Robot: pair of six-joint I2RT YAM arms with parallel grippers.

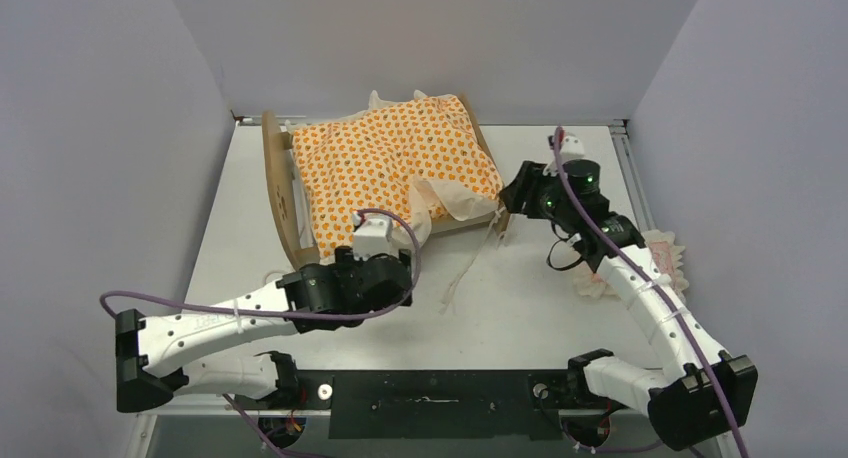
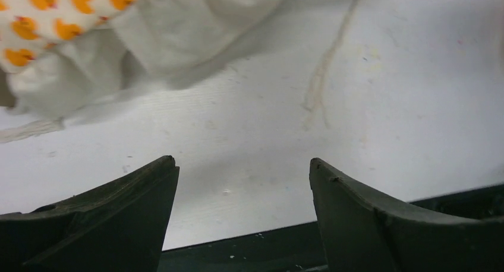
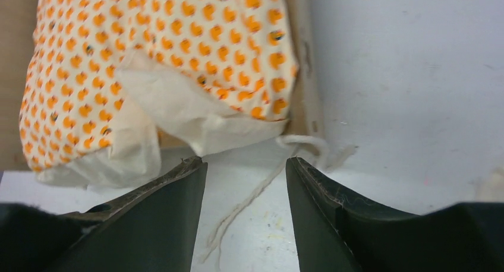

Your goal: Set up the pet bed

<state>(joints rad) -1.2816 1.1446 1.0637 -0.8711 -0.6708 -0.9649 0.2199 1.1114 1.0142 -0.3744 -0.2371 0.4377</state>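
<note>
Jaws wide apart on left gripper (image 2: 242, 162), less so on right gripper (image 3: 245, 160), both empty. One pet bed (image 1: 272, 183) of light plywood, far centre of white table (image 1: 520, 308), under one puffy orange-print ruffled mattress (image 1: 395, 158). One pink frilled pillow (image 1: 670, 255) at right edge.

Mattress (image 1: 400, 163) on pet bed (image 1: 275, 190), pillow (image 1: 668, 250) right
</note>
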